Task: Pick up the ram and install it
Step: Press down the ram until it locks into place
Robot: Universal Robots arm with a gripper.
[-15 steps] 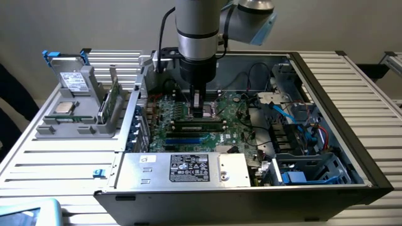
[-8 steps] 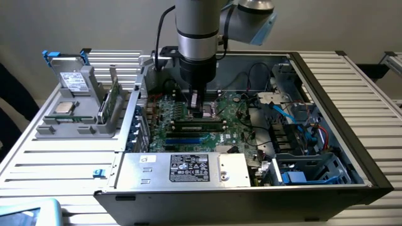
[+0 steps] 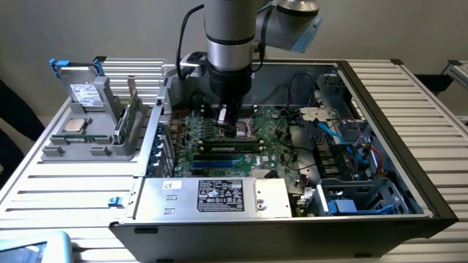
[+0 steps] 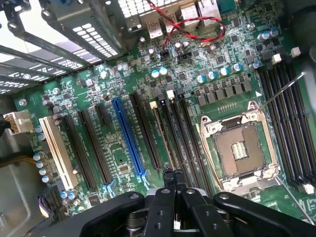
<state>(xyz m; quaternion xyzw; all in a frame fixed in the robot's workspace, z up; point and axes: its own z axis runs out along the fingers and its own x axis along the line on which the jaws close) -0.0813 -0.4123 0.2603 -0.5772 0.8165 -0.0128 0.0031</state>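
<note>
The pincer (image 4: 173,174) hangs over the motherboard (image 4: 123,123) inside the computer case (image 3: 380,98), clenched with nothing between its fingertips. The ram (image 3: 129,119) stands in a motherboard slot, inside the case. The pick-up looks done; installing it means pressing it home in that slot.

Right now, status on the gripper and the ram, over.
Gripper shut, empty, over motherboard slots beside the processor socket. Ram on edge in motherboard slot, inside the case. No case wall stands between them.
</note>
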